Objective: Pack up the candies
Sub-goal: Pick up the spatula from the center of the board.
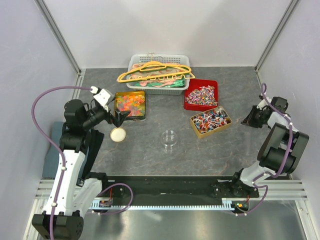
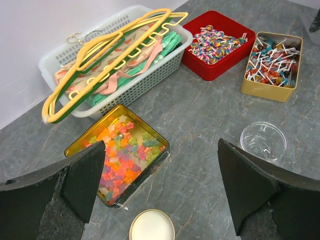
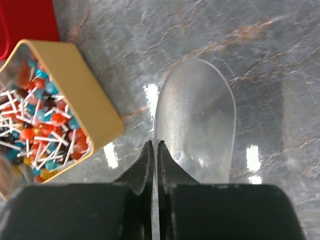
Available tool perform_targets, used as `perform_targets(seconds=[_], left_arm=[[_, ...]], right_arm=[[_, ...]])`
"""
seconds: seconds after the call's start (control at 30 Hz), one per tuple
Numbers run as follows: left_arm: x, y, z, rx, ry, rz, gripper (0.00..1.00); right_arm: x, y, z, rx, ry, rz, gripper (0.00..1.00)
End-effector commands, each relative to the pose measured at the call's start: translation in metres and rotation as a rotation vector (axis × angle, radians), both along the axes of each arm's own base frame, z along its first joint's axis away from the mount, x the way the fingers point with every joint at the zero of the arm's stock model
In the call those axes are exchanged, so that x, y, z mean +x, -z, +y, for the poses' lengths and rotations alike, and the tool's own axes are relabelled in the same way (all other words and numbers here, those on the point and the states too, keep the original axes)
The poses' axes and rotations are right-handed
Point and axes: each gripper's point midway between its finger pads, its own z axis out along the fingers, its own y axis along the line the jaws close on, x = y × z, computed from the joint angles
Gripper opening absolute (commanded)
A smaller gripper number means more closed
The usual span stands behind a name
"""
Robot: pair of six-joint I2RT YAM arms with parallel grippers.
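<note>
holding the left gripper (image 2: 161,175) spread wide, gripping nothing, above the table (image 2: 200,115) at the near corner of the gold tin (image 2: 82,142) heaped with gummies (image 2: 125,155). pinching a clear scoop (image 3: 197,120) in the tightly closed right gripper (image 3: 155,155), just beside the lollipop tin (image 3: 85,85). showing lollipops (image 2: 272,60) filling that tin, wrapped sweets (image 2: 215,42) filling a red tray (image 2: 215,73) beside it, and a clear cup (image 2: 263,141) and a white lid (image 2: 152,226) on the table nearer the arms.

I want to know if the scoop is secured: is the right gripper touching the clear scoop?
Touching. The right wrist view shows the right gripper with its jaws shut on the near end of the scoop, and no gap between them.
</note>
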Motion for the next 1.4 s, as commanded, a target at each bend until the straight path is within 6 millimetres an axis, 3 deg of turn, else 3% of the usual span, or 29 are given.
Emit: perform_targets(seconds=[0.0,0.07,0.2,0.23,0.27,0.33,0.37,0.4,0.43,0.47,0.5,0.53,0.57,0.6,0.63,0.7,0.93,1.13,1.17,1.23,1.37], left_arm=[[-0.002,-0.001,-0.006,-0.020,0.036,0.009,0.99],[0.001,0.000,-0.007,-0.027,0.038,0.026,0.99],[0.004,-0.003,-0.012,-0.043,0.065,0.058,1.00],[0.004,-0.012,-0.014,-0.049,0.078,0.051,1.00],[0.005,-0.009,-0.018,-0.057,0.104,0.088,1.00],[0.010,-0.019,-0.022,-0.068,0.136,0.111,1.00],[0.006,-0.020,-0.027,-0.078,0.170,0.143,1.00],[0.007,-0.024,-0.029,-0.083,0.186,0.157,1.00],[0.009,-0.044,-0.031,-0.085,0.202,0.132,1.00],[0.011,-0.038,-0.034,-0.098,0.222,0.202,1.00],[0.015,-0.058,-0.036,-0.107,0.232,0.186,1.00],[0.017,-0.062,-0.037,-0.117,0.235,0.209,1.00],[0.021,-0.056,-0.040,-0.134,0.259,0.275,1.00],[0.022,-0.071,-0.043,-0.147,0.276,0.270,1.00],[0.021,-0.075,-0.046,-0.165,0.304,0.292,1.00],[0.029,-0.075,-0.050,-0.202,0.322,0.367,1.00],[0.043,-0.051,-0.066,-0.309,0.445,0.615,1.00],[0.053,-0.035,-0.080,-0.380,0.510,0.770,1.00],[0.054,-0.035,-0.081,-0.398,0.522,0.801,1.00],[0.054,-0.037,-0.085,-0.407,0.556,0.813,1.00],[0.055,-0.027,-0.095,-0.403,0.597,0.839,1.00]], right_arm=[[0.017,-0.048,0.009,-0.102,-0.102,-0.107,0.00],[0.019,-0.070,0.018,-0.139,-0.173,-0.135,0.00],[0.020,-0.128,0.064,-0.295,-0.399,-0.245,0.00],[0.018,-0.140,0.074,-0.351,-0.472,-0.268,0.00],[0.013,-0.156,0.099,-0.397,-0.550,-0.311,0.00],[0.008,-0.177,0.122,-0.474,-0.645,-0.363,0.00],[0.001,-0.189,0.150,-0.509,-0.726,-0.408,0.00],[-0.005,-0.193,0.162,-0.524,-0.770,-0.413,0.00],[-0.008,-0.205,0.175,-0.547,-0.808,-0.445,0.00],[-0.016,-0.210,0.196,-0.593,-0.876,-0.467,0.00],[-0.020,-0.214,0.208,-0.618,-0.910,-0.487,0.00],[-0.025,-0.216,0.219,-0.653,-0.946,-0.502,0.00],[-0.038,-0.219,0.245,-0.682,-1.033,-0.549,0.00],[-0.039,-0.218,0.248,-0.733,-1.046,-0.549,0.00],[-0.042,-0.216,0.258,-0.732,-1.097,-0.547,0.00],[-0.042,-0.217,0.261,-0.782,-1.126,-0.556,0.00],[-0.046,-0.224,0.298,-0.983,-1.217,-0.610,0.00],[-0.049,-0.228,0.339,-1.166,-1.211,-0.731,0.00],[-0.043,-0.238,0.341,-1.220,-1.136,-0.761,0.00],[-0.046,-0.233,0.353,-1.277,-1.152,-0.780,0.00],[-0.044,-0.242,0.366,-1.332,-1.105,-0.829,0.00]])
